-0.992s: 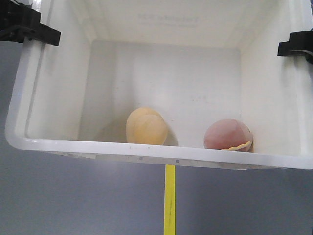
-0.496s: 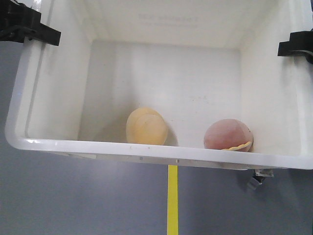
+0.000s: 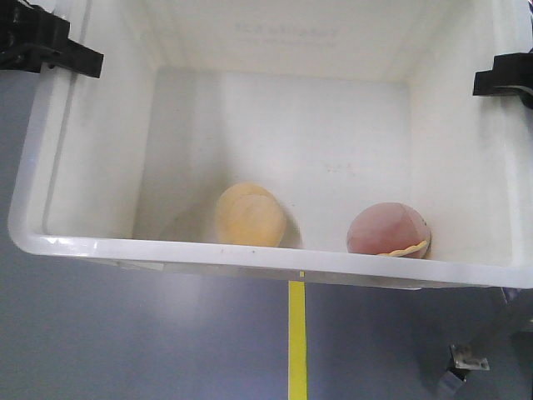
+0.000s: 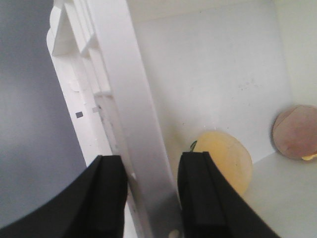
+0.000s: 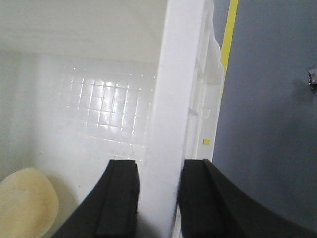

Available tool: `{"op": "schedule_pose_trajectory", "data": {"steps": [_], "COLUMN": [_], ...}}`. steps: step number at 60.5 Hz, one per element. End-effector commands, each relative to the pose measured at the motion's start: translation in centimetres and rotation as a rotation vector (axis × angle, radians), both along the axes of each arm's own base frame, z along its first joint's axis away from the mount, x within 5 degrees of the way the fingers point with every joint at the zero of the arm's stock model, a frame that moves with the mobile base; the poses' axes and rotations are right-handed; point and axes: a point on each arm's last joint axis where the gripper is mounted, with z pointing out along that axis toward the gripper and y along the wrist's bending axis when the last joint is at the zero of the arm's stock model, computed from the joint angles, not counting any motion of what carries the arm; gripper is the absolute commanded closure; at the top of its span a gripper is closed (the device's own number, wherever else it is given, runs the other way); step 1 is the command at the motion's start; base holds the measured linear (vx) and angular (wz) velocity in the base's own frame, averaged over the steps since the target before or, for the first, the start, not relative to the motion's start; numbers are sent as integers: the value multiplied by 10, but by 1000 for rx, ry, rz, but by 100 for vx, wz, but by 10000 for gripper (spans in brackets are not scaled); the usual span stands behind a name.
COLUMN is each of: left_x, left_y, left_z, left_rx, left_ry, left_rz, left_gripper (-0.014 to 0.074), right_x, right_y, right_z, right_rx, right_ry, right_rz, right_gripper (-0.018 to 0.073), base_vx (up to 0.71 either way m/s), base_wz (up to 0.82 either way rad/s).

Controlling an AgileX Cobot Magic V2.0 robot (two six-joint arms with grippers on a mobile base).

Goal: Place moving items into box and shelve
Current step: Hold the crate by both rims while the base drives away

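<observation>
The white box (image 3: 250, 254) fills the front view, held off the grey floor. Two moving items lie inside against its near wall: a cream-yellow ball (image 3: 250, 215) and a pinkish-brown ball (image 3: 390, 230) with cream trim. My left gripper (image 3: 50, 46) is shut on the box's left rim and my right gripper (image 3: 504, 79) on the right rim. In the left wrist view the gripper (image 4: 152, 158) clamps the box wall (image 4: 133, 99), with the cream ball (image 4: 228, 158) and pinkish ball (image 4: 297, 131) beyond. The right gripper (image 5: 159, 163) pinches the wall (image 5: 173, 74); a pale ball (image 5: 25, 203) shows at lower left.
Grey floor lies below the box, crossed by a yellow stripe (image 3: 296, 342). A small metal fitting (image 3: 466, 360) sits on the floor at lower right, also visible as a metal fitting (image 5: 312, 79) at the right edge of the right wrist view.
The floor has slid under the box: the yellow stripe drifted slightly right, and the metal fitting came into view and moved down-right. Both grippers keep their hold; the balls barely shifted.
</observation>
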Motion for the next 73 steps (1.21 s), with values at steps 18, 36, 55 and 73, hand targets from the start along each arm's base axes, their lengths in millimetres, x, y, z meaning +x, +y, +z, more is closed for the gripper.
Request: {"op": "schedule_pose_trajectory", "data": {"steps": [18, 36, 55, 73], "left_x": [-16, -16, -16, -16], "left_y": [-14, -14, -14, -14], "left_z": [36, 36, 36, 36], "left_rx": [-214, -214, -214, -214], "left_ry": [-136, -136, -136, -136], "left_rz": [-56, -56, -56, -56], "left_gripper": [603, 603, 603, 603], "right_x": [-5, -5, -5, -5], "right_y": [7, 7, 7, 7], "right_z": [32, 32, 32, 32], "right_rx": [145, 145, 145, 145], "right_ry": [-177, -177, -177, -176], "right_rz": [1, 1, 1, 1], "right_gripper": [565, 565, 565, 565], "base_vx": [44, 43, 43, 43], "base_wz": [0, -2, -3, -2]}}
